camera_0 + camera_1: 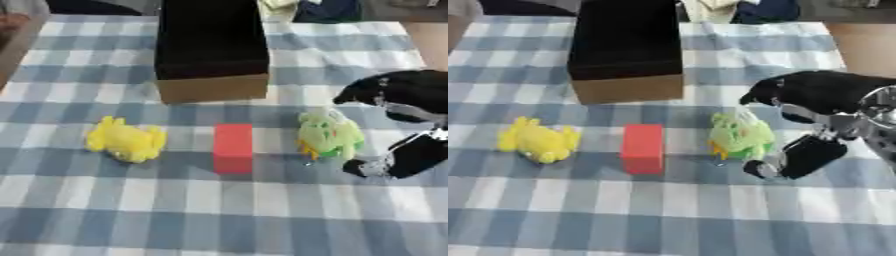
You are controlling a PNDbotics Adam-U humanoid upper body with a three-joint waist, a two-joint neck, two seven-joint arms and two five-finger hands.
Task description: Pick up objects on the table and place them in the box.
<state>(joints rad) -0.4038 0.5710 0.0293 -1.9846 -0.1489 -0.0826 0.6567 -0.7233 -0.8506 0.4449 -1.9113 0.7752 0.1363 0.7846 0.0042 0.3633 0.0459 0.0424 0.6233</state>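
My right hand (815, 125) sat spread wide just right of the green toy (741, 136) — fingers above, thumb below, holding nothing — box (627, 87) up-left beyond.

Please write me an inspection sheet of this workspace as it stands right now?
Surface: blue-and-white checked tablecloth, flat.
Job's things: yellow toy, red block and green toy in a row; open cardboard box behind them.
Clutter: nothing seen.
Hands: right hand open around the green toy's right side, fingers behind, thumb in front; left hand not seen.
Cables: nothing seen.
Surroundings: dark and pale items past the far edge, unclear.
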